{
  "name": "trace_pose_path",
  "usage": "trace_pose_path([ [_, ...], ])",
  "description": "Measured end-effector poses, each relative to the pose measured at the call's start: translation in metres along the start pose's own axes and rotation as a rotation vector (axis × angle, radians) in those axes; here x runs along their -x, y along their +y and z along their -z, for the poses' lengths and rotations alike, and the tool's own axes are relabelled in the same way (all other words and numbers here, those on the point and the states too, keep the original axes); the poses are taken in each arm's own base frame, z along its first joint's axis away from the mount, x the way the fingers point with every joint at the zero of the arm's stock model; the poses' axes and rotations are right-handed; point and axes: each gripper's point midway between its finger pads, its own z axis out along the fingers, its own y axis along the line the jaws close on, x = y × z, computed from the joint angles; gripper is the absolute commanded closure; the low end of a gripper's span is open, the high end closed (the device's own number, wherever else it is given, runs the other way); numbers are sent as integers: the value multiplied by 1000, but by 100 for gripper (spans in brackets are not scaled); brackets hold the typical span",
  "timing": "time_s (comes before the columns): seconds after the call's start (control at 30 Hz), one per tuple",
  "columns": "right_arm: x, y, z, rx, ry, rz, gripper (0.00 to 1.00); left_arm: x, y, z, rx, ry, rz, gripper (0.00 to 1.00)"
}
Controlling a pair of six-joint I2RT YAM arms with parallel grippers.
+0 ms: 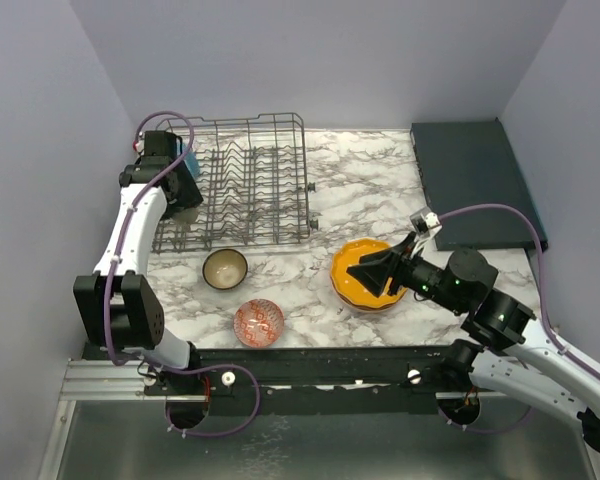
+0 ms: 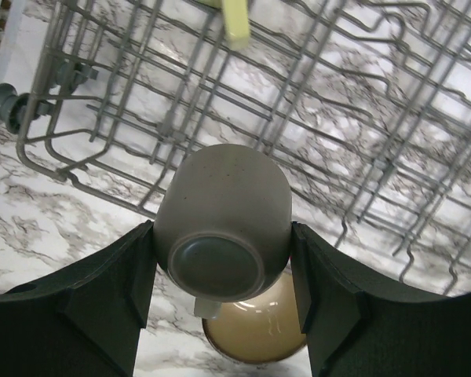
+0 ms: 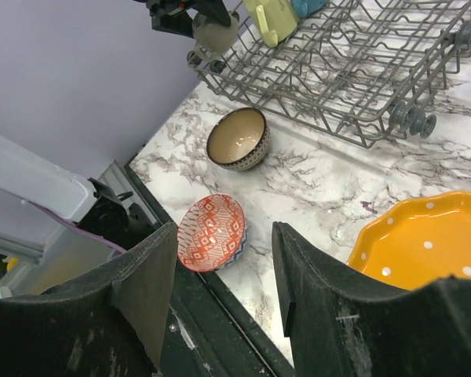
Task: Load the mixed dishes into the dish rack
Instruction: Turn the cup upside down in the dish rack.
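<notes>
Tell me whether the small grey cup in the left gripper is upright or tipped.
Tipped: the grey cup, clamped in the left gripper, shows its base to the wrist camera, mouth toward the dish rack.

The table (image 1: 370,190) has a white marble top with grey veins, and it fills the middle of the scene. Plain walls of pale lilac-grey close it in: a far wall (image 1: 320,60), a left wall (image 1: 40,150) and a right wall (image 1: 580,120). At the far right lies a dark flat tray (image 1: 475,180). A black rail (image 1: 310,362) runs along the near edge. The light is soft and even.
</notes>
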Motion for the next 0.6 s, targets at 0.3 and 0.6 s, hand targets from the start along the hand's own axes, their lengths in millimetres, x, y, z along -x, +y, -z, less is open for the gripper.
trace_pose_path([
  [0.3, 0, 0, 2, 0, 0, 12, 42, 14, 17, -37, 56, 33, 57, 100],
  [0.6, -2, -2, 8, -5, 6, 28, 42, 30, 28, -63, 86, 36, 96, 100],
])
